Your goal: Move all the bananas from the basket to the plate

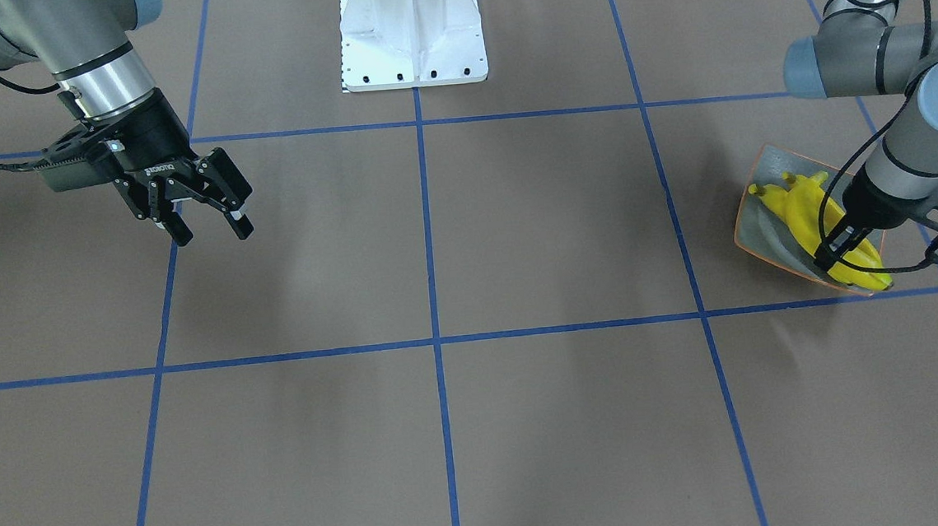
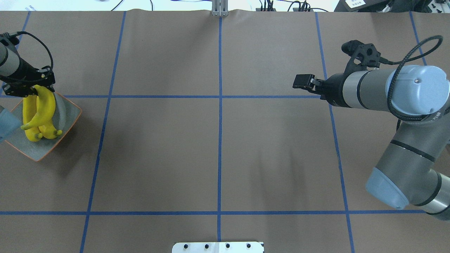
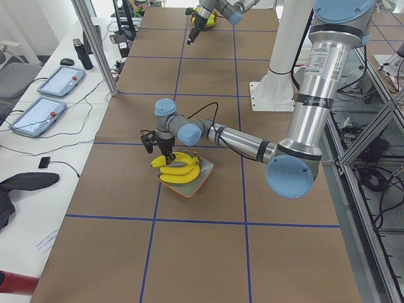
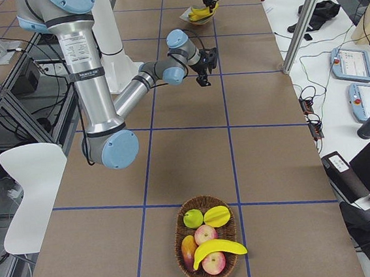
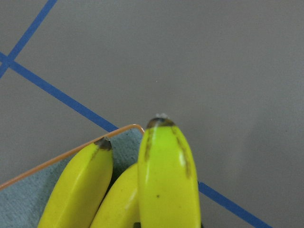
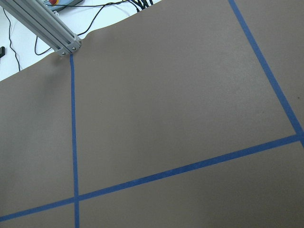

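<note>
Left gripper (image 2: pixel 31 90) pinches the top banana (image 2: pixel 47 105) at the plate's (image 2: pixel 68 112) 12 o'clock edge; best lowered flat before release. Right gripper (image 1: pixel 213 233) hangs spread.

Even overhead light, soft shadows, sharp focus.

A brown paper-covered table top (image 2: pixel 218 154), gridded with blue tape lines (image 2: pixel 165 96), filled the overhead view. Seen from the left end, a white side bench (image 3: pixel 19 151) ran along 9 o'clock. It carried two grey-framed touch tablets (image 3: pixel 62 81), a black cylindrical bottle (image 3: pixel 81 53) at 11 o'clock and a dark crumpled garment (image 3: pixel 25 183) at 8 o'clock. From the right end, a white plastic chair (image 4: pixel 33 192) stood at 8 o'clock, and a round green apple (image 4: pixel 192 217) lay at 6 o'clock.
</note>
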Controlling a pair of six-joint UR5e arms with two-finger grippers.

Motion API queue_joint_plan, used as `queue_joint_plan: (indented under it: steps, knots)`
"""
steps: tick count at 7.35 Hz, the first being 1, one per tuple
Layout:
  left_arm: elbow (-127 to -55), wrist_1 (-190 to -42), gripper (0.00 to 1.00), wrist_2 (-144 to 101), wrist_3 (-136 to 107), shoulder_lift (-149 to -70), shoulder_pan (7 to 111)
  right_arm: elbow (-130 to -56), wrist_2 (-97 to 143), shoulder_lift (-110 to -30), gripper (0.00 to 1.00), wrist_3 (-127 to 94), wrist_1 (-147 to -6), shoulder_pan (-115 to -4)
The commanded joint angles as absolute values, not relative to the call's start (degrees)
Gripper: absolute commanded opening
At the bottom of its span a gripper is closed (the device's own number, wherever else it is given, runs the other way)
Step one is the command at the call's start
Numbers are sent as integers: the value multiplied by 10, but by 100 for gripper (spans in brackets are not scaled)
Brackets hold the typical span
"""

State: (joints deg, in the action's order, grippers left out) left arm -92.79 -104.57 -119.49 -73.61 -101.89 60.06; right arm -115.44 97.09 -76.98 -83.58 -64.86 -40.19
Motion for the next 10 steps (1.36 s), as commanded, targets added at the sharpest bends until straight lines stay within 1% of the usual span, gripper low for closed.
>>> queue_joint_plan:
  steps: [1,3,5,6,8,10]
  knots:
    - [-927,-1049,56,-1195,-738,-1019,599,-1154,970,-770,100,-836,-649,-403]
    - [-929,-1049,96,-1194,-738,-1018,598,-1154,969,-769,100,-837,-649,-402]
    - [-938,-1049,96,-1201,-734,-1019,599,-1156,969,-768,100,-838,-649,-403]
    - [-971,-1052,99,-1205,-723,-1011,601,-1156,970,-772,100,-837,-648,-404]
    - [-1046,-1045,99,-1241,-718,-1013,609,-1155,975,-797,100,-814,-644,-405]
    - [-1080,-1029,99,-1243,-723,-1020,606,-1152,992,-829,100,-701,-646,-443]
